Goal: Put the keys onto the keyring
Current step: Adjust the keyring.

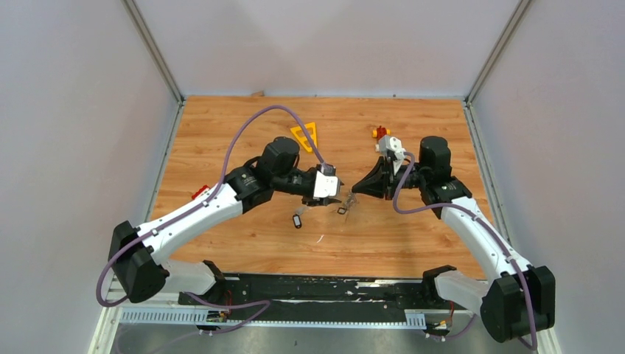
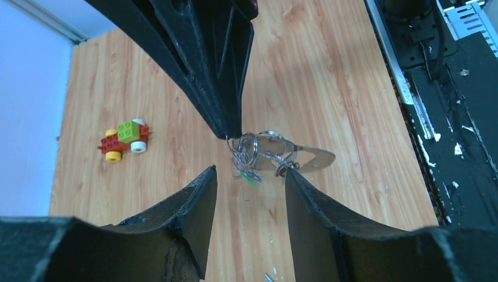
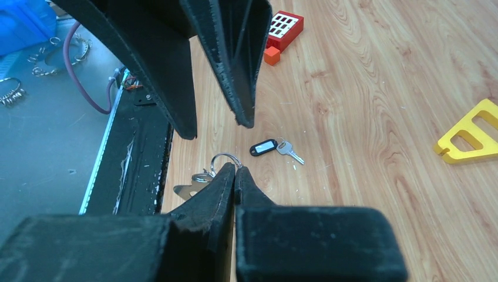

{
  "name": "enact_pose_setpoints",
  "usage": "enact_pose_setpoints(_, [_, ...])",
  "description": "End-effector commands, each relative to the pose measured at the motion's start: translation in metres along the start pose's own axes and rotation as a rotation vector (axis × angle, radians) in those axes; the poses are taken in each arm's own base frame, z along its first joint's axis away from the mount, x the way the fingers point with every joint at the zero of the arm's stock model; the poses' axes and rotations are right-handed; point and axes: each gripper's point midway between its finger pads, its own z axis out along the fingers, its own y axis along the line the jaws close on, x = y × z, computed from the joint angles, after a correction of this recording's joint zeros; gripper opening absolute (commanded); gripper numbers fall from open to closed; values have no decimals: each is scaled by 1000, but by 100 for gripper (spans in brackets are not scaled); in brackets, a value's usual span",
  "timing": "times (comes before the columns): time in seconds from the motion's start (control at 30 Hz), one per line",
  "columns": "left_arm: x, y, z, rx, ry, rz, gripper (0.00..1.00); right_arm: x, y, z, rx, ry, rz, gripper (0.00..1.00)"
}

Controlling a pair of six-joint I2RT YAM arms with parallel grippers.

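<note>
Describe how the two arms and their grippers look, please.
Both the left arm and the right arm have white links, black joints and a purple cable. Left gripper and right gripper have black, tapering wedge fingers.

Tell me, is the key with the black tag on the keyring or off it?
Off. The black-tagged key lies alone on the wooden table, apart from the keyring pinched in the right jaws.

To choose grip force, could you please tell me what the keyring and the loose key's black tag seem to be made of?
The keyring: thin silvery wire, probably steel, given its bright glints. The black tag: likely plastic, smooth with a soft sheen around a pale label window.
</note>
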Motion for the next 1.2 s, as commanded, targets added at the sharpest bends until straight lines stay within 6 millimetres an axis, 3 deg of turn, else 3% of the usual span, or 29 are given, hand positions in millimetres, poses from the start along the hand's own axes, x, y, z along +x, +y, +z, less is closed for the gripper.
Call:
enact_pose_setpoints(0.0, [-12,7,2,-37,-39,9,52,-13,-3,3,-6,-24,-28,0])
enact_pose_setpoints(0.43, [-4,0,17,-3,-3,43,38,-12,-3,5,-6,-21,-22,0])
enact_pose_setpoints(1.17, [-3,9,26,-20,28,53,29,-8,-3,8,-15,-13,-18,0])
